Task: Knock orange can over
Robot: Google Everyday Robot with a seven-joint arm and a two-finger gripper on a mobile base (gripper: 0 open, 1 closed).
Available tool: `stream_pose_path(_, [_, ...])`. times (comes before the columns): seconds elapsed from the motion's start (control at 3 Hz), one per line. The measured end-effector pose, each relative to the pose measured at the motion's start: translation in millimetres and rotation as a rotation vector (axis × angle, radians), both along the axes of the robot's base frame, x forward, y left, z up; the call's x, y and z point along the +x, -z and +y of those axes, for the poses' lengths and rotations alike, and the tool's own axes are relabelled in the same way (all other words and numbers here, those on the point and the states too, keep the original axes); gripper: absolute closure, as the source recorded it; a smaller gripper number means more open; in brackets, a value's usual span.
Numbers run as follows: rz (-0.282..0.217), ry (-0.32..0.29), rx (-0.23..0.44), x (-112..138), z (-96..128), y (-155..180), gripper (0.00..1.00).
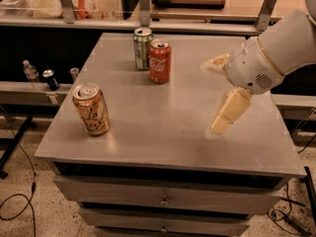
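The orange can (91,109), pale orange-tan with white cursive lettering and a silver top, stands upright near the front left corner of the grey table (163,127). My gripper (210,98) hangs over the right half of the table, well to the right of the can and not touching it. Its two cream fingers are spread apart, one (216,63) pointing left and one (228,111) pointing down at the tabletop. It holds nothing.
A red Coca-Cola can (160,61) and a green-silver can (142,48) stand upright side by side at the back middle of the table. A shelf on the left holds a small bottle (30,71) and a blue can (50,79). Drawers sit below the tabletop.
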State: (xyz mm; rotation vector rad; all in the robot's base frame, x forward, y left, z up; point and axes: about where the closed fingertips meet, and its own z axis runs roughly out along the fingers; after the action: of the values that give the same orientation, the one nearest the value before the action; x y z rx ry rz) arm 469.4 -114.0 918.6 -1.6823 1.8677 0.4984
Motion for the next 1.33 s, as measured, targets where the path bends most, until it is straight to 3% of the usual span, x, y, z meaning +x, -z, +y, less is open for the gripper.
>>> stream_pose_path(0.33, [-0.003,-0.004,0.063,-1.0,6.6,3.3,0.00])
stream_pose_path(1.0, [-0.027,-0.128,0.362,-3.6,77.7,12.8,0.00])
stream_pose_path(1.33, [-0.037,-0.169,0.472,-5.7,117.1,9.9,0.00])
